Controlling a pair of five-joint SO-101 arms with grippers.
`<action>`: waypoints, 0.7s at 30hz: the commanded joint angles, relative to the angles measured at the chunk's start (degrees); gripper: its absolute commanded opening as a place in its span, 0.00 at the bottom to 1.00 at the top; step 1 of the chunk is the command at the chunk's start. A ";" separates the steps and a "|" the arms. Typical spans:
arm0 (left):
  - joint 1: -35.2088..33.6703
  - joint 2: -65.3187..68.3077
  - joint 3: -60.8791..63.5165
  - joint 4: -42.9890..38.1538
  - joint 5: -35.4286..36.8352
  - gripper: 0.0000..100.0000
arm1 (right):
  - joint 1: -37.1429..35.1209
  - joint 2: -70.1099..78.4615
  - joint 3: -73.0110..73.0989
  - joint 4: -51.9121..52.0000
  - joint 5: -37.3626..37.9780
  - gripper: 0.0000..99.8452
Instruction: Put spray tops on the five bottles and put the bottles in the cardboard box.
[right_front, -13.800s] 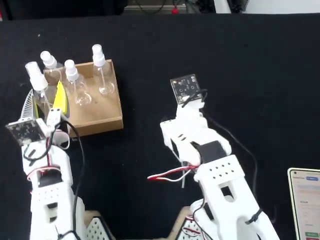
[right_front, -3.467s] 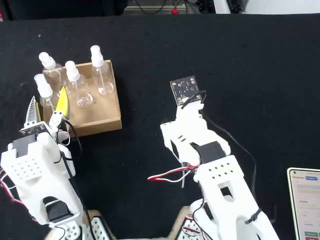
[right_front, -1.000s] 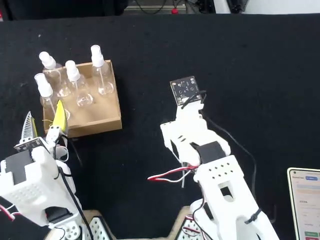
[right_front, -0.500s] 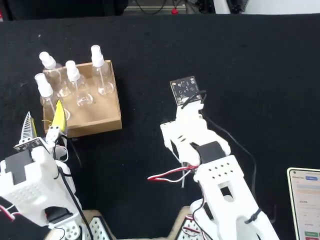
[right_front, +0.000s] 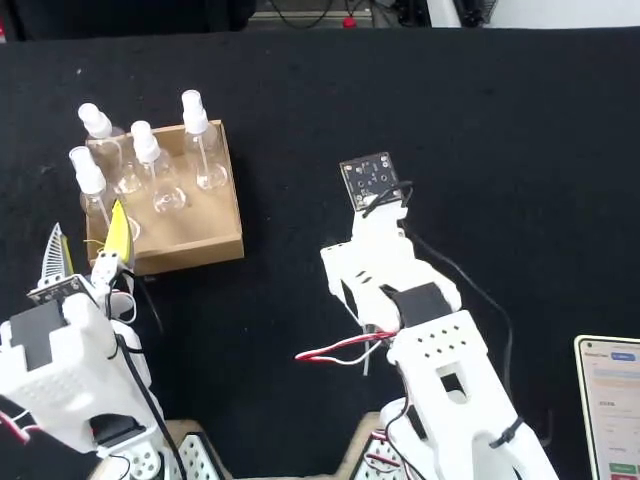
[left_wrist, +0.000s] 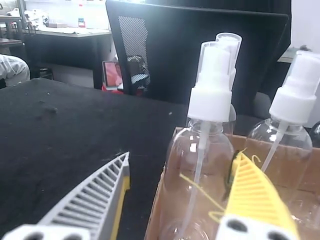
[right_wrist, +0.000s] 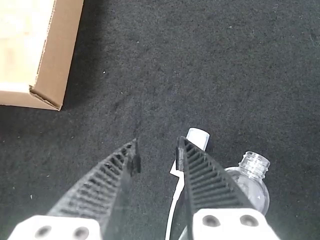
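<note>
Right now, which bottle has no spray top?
The bottle on the table by the right gripper: its neck is open, while the four bottles in the cardboard box wear white tops.

The table (right_front: 520, 150) has a black cloth over it, with a cardboard box (right_front: 185, 250) sitting toward the far left corner. An uncapped clear bottle (right_wrist: 250, 184) is right on the cloth near the middle, just beside a loose white spray top (right_wrist: 196, 139). There's also a phone (right_front: 610, 405) with its screen lit by the right edge near the front corner.
</note>
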 joint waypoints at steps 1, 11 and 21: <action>-0.48 -6.77 3.03 -1.05 0.00 0.30 | -0.35 -0.75 -0.66 -1.41 0.26 0.13; -0.31 -15.38 2.86 -0.70 -6.33 0.30 | -0.35 -0.75 -0.57 -1.41 0.26 0.13; -0.48 -16.00 2.86 -1.05 -6.42 0.30 | -0.35 -0.75 -0.57 -1.41 0.26 0.13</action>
